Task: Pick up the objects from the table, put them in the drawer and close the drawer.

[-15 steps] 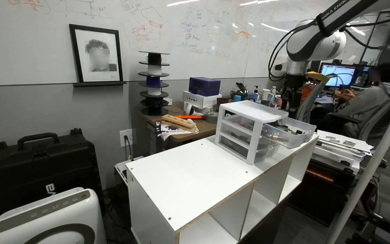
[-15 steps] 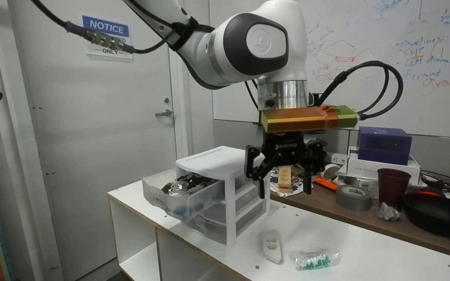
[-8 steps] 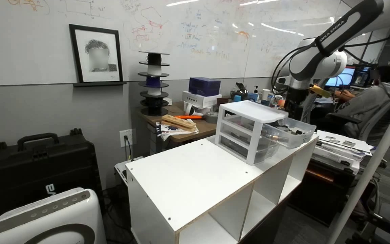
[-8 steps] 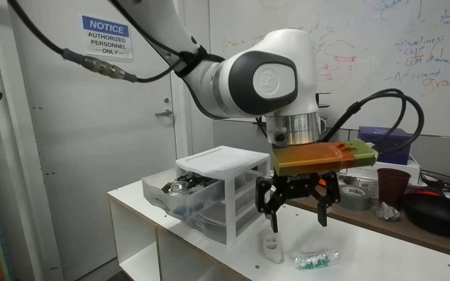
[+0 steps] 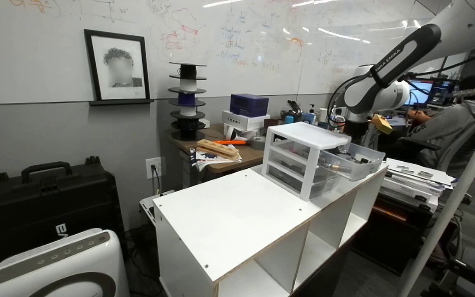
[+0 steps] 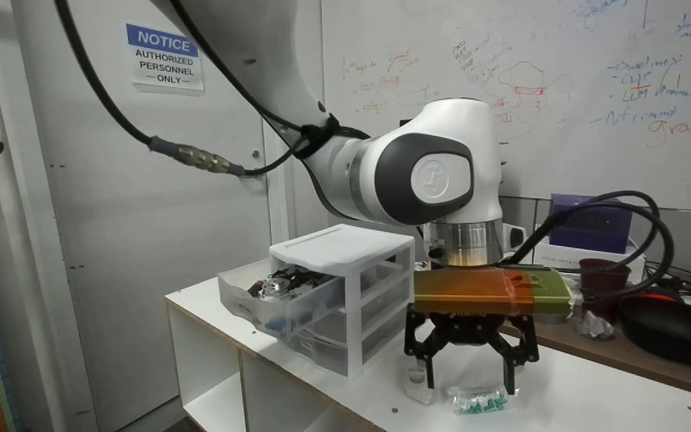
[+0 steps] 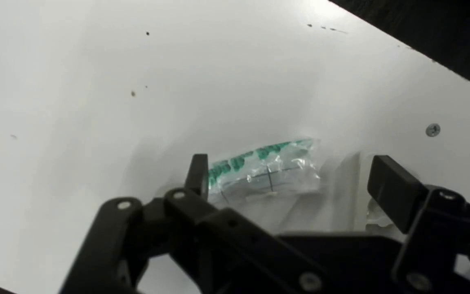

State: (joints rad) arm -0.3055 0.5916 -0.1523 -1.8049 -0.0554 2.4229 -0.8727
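In an exterior view, saw the drawer [image 6: 246, 303] pulled out at left, presumably for receiving the packet [image 6: 482, 403] and tray [image 6: 418, 391] at right. In the wrist view, found the end effector [image 7: 293, 175] spread apart, apparently above the packet, probably for straddling it. In an exterior view, noted the tabletop [image 5: 229, 218] near, the whiteboard [image 5: 221, 49] far.

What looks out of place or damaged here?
Little stands out. A crumpled whitish wad lies near the dark red tapered cup on the brown wooden desk, like litter. Small dark marks speckle the white tabletop, perhaps wear. The translucent white plastic drawer juts out holding jumbled bits, though that likely suits the task.
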